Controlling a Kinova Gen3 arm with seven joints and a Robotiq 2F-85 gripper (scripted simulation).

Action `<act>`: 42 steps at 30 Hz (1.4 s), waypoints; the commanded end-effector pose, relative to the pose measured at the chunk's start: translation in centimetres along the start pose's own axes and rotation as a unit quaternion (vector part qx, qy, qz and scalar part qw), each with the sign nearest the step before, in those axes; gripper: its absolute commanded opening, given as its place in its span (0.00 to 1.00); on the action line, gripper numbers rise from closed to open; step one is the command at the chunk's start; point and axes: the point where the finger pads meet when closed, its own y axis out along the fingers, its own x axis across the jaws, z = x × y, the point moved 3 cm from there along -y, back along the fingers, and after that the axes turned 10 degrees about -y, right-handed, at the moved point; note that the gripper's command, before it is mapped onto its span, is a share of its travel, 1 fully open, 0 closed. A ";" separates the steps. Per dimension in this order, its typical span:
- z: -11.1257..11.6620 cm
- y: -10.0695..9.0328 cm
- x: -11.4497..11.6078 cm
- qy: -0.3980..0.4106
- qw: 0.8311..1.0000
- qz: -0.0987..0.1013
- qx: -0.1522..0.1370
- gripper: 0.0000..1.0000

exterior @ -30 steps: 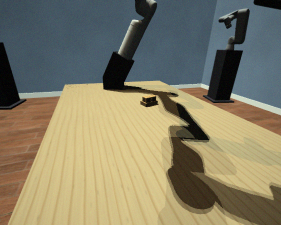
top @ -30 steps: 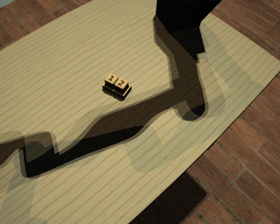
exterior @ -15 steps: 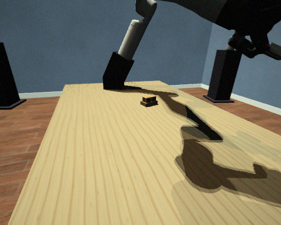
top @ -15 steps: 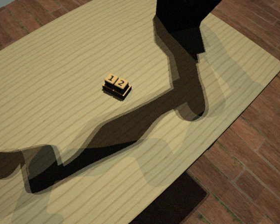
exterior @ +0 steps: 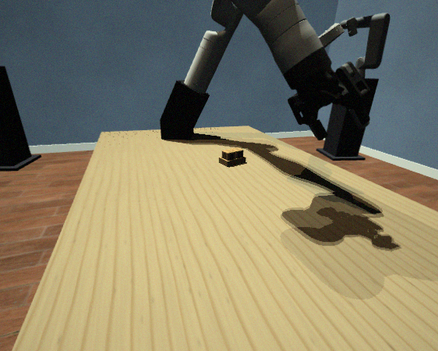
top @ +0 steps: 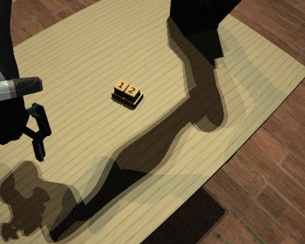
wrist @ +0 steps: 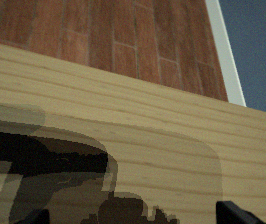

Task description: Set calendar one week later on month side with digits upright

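The tray (top: 126,103) (exterior: 232,162) stands flat on the table, small and dark with lighter rims. Two light wooden cubes sit in it side by side. The left cube (top: 121,85) (exterior: 227,155) has a 1 on top, and the right cube (top: 132,90) (exterior: 238,154) has a 2 on top. Their upright faces are dark, and I cannot read any digits or a month's name there. My gripper (top: 16,171) (exterior: 341,130) (wrist: 133,214) is open and empty, high above the table and well away from the tray. Neither cubes nor tray show in the wrist view.
The pale wooden table (top: 79,62) (exterior: 149,234) (wrist: 174,115) carries the arm's black base (top: 201,21) (exterior: 184,111) behind the tray. The arm's shadow falls near the tray. Another dark pedestal (exterior: 349,129) stands on the floor beyond the table, behind my gripper in the exterior view.
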 end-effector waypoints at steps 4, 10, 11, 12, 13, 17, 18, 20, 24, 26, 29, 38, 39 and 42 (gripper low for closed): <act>3.1 -3.2 -8.1 -0.029 0.994 0.092 -0.054 1.00; 4.3 -6.7 -15.0 -0.050 0.981 0.165 -0.095 1.00; 4.3 -6.7 -15.0 -0.050 0.981 0.165 -0.095 1.00; 4.5 -7.4 -16.2 -0.053 0.977 0.177 -0.101 1.00; 4.7 -8.1 -17.3 -0.057 0.974 0.189 -0.108 1.00; 5.6 -10.7 -21.0 -0.070 0.963 0.229 -0.128 1.00; 5.8 -11.3 -21.8 -0.072 0.960 0.236 -0.132 1.00; 6.2 -12.3 -23.1 -0.077 0.955 0.250 -0.138 1.00; 6.7 -13.7 -24.9 -0.083 0.948 0.268 -0.147 1.00; 6.8 -14.1 -25.4 -0.085 0.946 0.273 -0.150 1.00; 6.9 -14.2 -25.6 -0.086 0.946 0.275 -0.151 1.00; 7.0 -14.5 -25.9 -0.087 0.944 0.279 -0.152 1.00; 7.0 -14.5 -25.9 -0.087 0.944 0.279 -0.152 1.00; 7.0 -14.5 -25.9 -0.087 0.944 0.279 -0.152 1.00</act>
